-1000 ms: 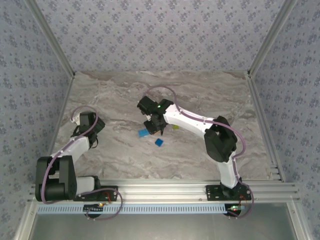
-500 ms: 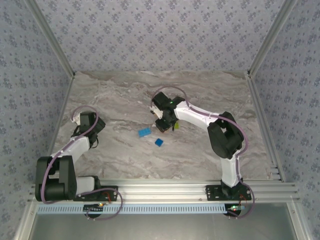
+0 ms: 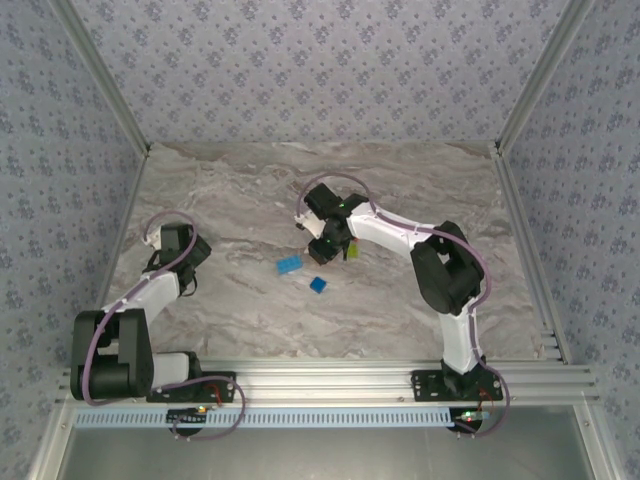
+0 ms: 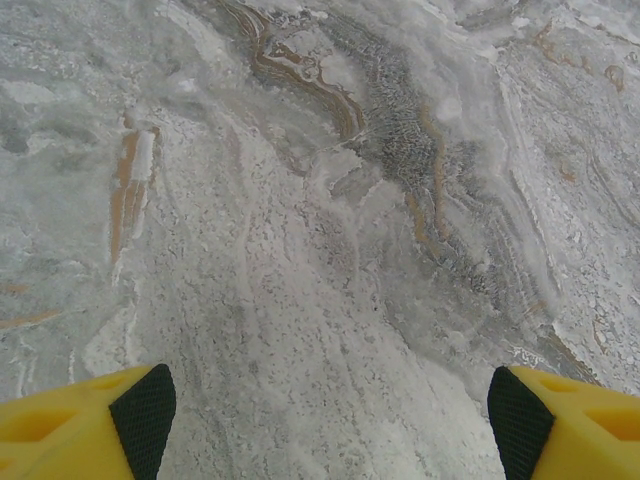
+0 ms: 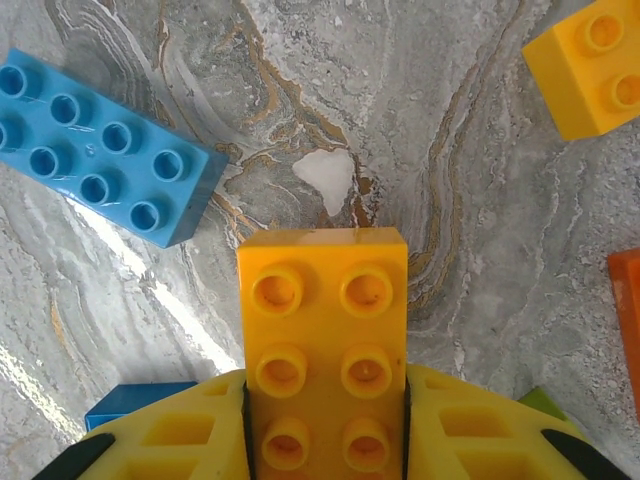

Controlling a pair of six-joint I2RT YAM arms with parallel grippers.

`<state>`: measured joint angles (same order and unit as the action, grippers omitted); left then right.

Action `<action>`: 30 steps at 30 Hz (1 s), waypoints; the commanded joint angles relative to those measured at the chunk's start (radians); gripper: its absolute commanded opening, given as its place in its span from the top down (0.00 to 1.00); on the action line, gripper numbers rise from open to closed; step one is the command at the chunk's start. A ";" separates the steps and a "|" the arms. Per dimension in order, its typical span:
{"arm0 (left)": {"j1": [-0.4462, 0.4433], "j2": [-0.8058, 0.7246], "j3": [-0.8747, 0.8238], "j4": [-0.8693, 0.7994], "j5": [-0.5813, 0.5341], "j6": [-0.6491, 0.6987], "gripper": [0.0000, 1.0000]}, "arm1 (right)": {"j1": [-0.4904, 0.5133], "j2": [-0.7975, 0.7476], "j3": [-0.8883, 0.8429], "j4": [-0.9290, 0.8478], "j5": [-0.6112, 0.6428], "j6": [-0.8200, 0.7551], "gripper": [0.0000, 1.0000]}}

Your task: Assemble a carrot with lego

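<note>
Over near the middle of the marble table [image 3: 230, 180], the right gripper [image 3: 325, 243] is clamped on a yellow-orange brick [image 5: 322, 340]. Its studs face the wrist cam, with a yellow finger [image 5: 190, 430] pressed on each long side. Can't tell if the brick is touching the table or not.

Up-left of it in the wrist view there's a light blue brick [image 5: 100, 150] lying flat, studs up. A dark blue brick [image 5: 135, 400] peeks out beside the finger. A second yellow brick [image 5: 595, 65] sits in the top-right corner, and an orange brick [image 5: 628, 330] is cut off at the right edge. From the top cam, a lime green brick [image 3: 353, 252] sits just beside the gripper.

The left gripper [image 4: 330, 410] hangs over bare marble well off to the left, jaws spread wide.
</note>
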<state>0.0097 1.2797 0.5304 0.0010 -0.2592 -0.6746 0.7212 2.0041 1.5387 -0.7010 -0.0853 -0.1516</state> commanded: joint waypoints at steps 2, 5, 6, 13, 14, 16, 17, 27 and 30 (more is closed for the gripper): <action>-0.007 0.012 0.036 -0.015 -0.021 0.005 0.16 | -0.003 0.032 0.023 -0.035 -0.001 -0.019 0.58; -0.008 0.012 0.036 -0.016 -0.023 0.005 0.16 | -0.002 0.023 0.030 -0.038 0.009 -0.018 0.48; -0.008 0.011 0.035 -0.015 -0.023 0.005 0.16 | -0.003 0.018 0.034 -0.039 0.013 -0.019 0.44; -0.008 0.011 0.036 -0.015 -0.023 0.004 0.16 | 0.004 -0.050 0.079 -0.075 0.038 -0.034 0.33; -0.008 0.009 0.035 -0.015 -0.023 0.006 0.16 | 0.007 -0.062 0.091 -0.083 0.047 -0.039 0.32; -0.008 0.010 0.035 -0.015 -0.022 0.005 0.16 | 0.019 -0.090 0.126 -0.108 0.073 -0.057 0.30; -0.008 0.010 0.036 -0.015 -0.022 0.004 0.16 | 0.026 -0.099 0.147 -0.122 0.081 -0.067 0.29; -0.010 0.007 0.033 -0.015 -0.026 0.003 0.16 | 0.087 0.200 0.692 -0.532 0.018 -0.307 0.21; -0.010 0.006 0.034 -0.016 -0.026 0.003 0.16 | 0.107 0.314 0.812 -0.585 0.039 -0.369 0.20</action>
<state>0.0051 1.2797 0.5304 -0.0002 -0.2634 -0.6746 0.8124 2.1994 2.3016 -1.0912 -0.0444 -0.4152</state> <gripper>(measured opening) 0.842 0.795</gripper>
